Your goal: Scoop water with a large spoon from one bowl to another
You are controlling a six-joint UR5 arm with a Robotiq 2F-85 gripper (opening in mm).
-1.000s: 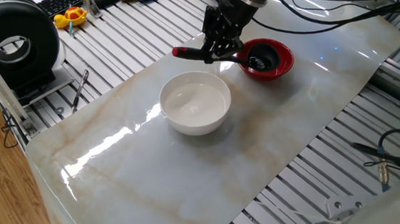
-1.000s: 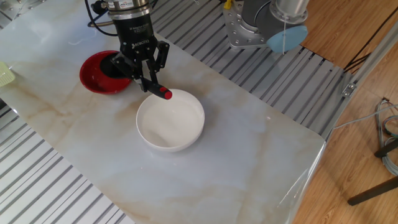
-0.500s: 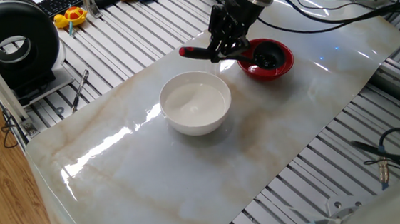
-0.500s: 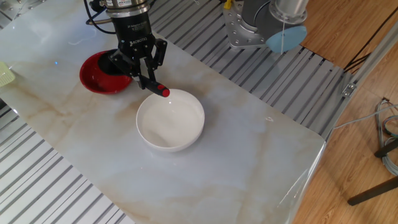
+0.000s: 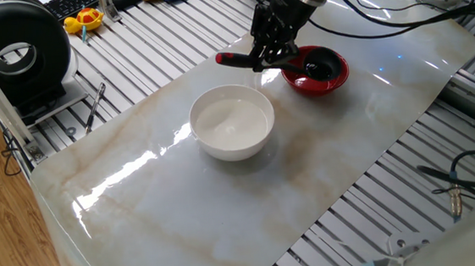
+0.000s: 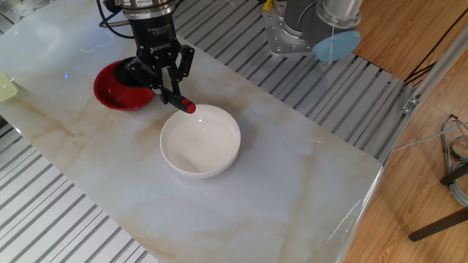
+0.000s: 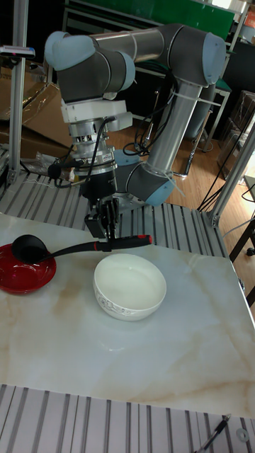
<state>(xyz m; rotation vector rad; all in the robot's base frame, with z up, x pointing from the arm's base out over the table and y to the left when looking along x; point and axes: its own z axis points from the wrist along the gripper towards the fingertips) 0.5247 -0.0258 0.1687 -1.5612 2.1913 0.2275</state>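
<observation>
Jaws of gripper (image 7: 106, 239) pinching large spoon (image 7: 67, 249) mid-handle, near-level; scoop above red bowl (image 7: 21, 274), presumably for pouring.

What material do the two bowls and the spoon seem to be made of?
White bowl: probably glazed ceramic; thick walls and a smooth, soft sheen.
Red bowl: glossy, lacquer-like plastic or glazed ceramic; bright highlights on the rim, and the look leaves it open.
Spoon: likely matte black plastic, with a red handle tip and no metallic shine.
</observation>
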